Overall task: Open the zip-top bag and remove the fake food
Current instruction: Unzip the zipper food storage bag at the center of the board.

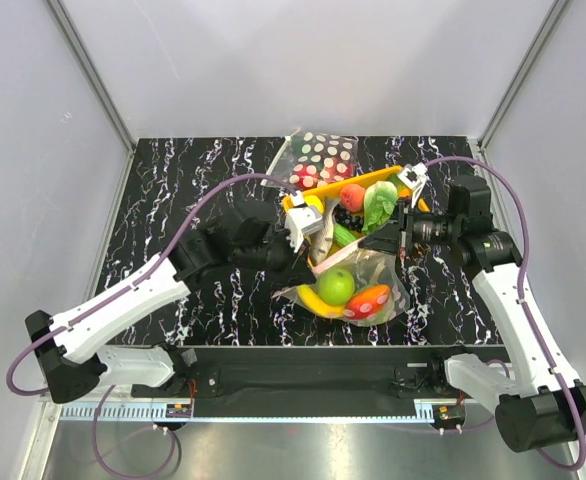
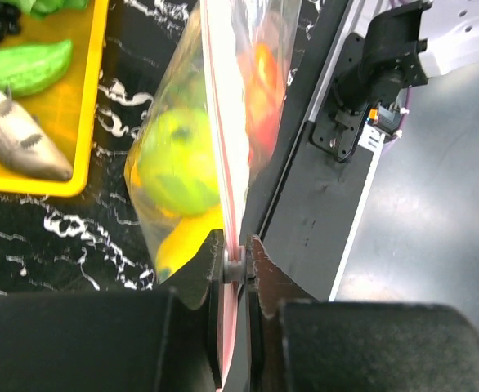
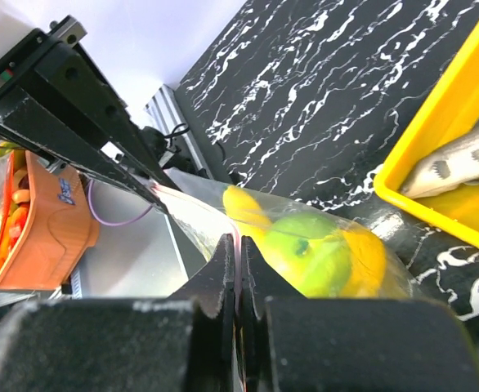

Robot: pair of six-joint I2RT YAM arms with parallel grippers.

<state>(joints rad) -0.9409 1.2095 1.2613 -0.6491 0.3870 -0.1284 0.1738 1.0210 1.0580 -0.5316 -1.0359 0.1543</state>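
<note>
Zip-top bag point(image 1: 365, 272), rim pinched in both jaws

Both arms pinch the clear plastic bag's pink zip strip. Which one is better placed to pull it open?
Left, marginally: its jaws, shut on the clear plastic bag's pink zip strip, can draw back over the black marbled table. The right jaws, shut on it too, sit close by the yellow plastic tray.

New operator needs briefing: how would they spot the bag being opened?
On the black table, at the near side of the yellow tray, sits a clear bag. Unlike the polka-dot bag behind the tray, it holds a green fruit.
</note>
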